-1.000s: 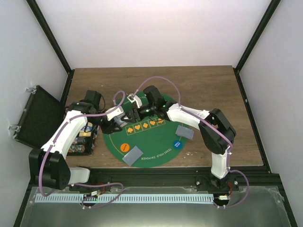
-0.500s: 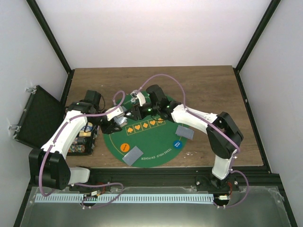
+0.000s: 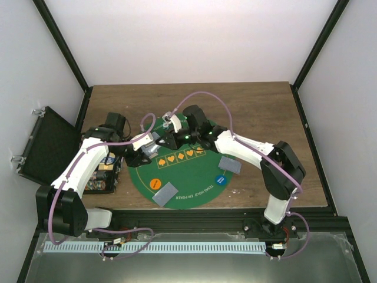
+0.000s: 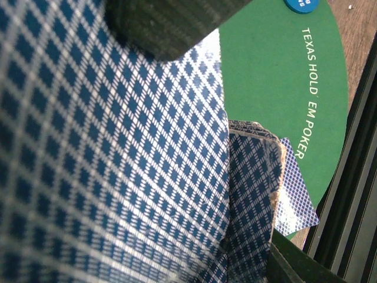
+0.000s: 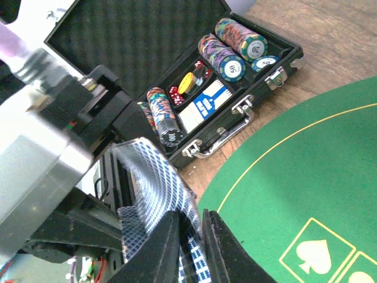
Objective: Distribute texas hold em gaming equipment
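Right gripper (image 5: pixel 189 223) nearly closed, pinching top card (image 5: pixel 150 171) of deck (image 4: pixel 106 153). Left gripper (image 3: pixel 148 151) clamps deck, 10 o'clock on green mat (image 3: pixel 188 177).

Left gripper (image 3: pixel 152 146), right gripper (image 5: pixel 189 223) closed, adjacent

Wooden table (image 3: pixel 247 100), seemingly white walls (image 3: pixel 188 41)

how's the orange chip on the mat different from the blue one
The orange chip lies on the green mat left of centre, beside the near card pile. The blue chip lies on the right, beside the right card pile, and shows white markings. Both lie flat, ungripped.
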